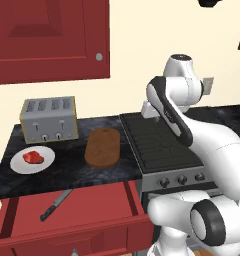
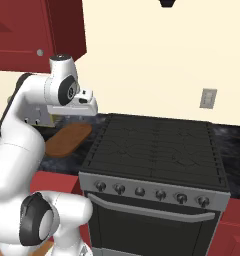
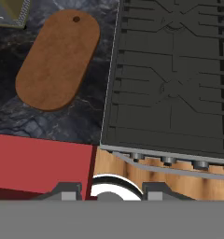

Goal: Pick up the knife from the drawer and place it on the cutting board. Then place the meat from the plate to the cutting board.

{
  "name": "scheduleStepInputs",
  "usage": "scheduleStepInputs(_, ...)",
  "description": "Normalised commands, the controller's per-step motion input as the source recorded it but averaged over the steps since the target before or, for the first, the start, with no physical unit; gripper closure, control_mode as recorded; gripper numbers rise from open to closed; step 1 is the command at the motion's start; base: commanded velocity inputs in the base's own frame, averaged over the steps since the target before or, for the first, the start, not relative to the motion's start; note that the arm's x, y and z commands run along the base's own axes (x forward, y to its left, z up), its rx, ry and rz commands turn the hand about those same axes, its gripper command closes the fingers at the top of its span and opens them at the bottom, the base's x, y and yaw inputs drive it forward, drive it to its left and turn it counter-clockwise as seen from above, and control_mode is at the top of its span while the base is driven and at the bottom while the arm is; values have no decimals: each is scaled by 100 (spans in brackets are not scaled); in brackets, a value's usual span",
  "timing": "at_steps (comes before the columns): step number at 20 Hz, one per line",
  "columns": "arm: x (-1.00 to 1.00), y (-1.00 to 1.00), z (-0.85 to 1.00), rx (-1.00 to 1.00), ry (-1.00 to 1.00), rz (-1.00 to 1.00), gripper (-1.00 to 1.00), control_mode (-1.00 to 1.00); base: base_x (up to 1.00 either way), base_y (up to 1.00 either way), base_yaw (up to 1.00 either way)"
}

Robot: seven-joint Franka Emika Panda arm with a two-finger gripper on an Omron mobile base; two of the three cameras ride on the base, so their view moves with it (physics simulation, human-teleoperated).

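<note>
The drawer [image 1: 99,200] stands pulled open below the counter, and the black-handled knife [image 1: 56,204] lies slantwise on its floor. The brown cutting board [image 1: 102,147] lies bare on the dark counter, also seen in the hand view [image 3: 58,60]. Left of it, the red meat [image 1: 33,158] rests on the white plate [image 1: 19,164]. My gripper [image 3: 111,191] hovers high over the seam between counter and stove, right of the board and well apart from the knife. Its fingertips [image 3: 69,191] stand apart with nothing between them.
A silver toaster [image 1: 48,120] stands at the back of the counter behind the plate. The black stove [image 1: 159,145] fills the space right of the board, its knobs along the front. Red wall cabinets [image 1: 47,35] hang above the counter.
</note>
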Motion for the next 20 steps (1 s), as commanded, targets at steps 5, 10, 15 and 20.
scheduleStepInputs(5, -16, 1, 0, 0, -4, 0, -100, -100, 0, 0, 0)
scheduleStepInputs(10, -53, 14, 0, 0, -6, 6, -100, -100, 0, 0, 0)
scheduleStepInputs(15, -62, 6, -10, 0, 0, 1, -100, -100, 0, 0, 0)
scheduleStepInputs(20, -28, 13, -18, 0, 0, 0, -100, -100, 0, 0, 0)
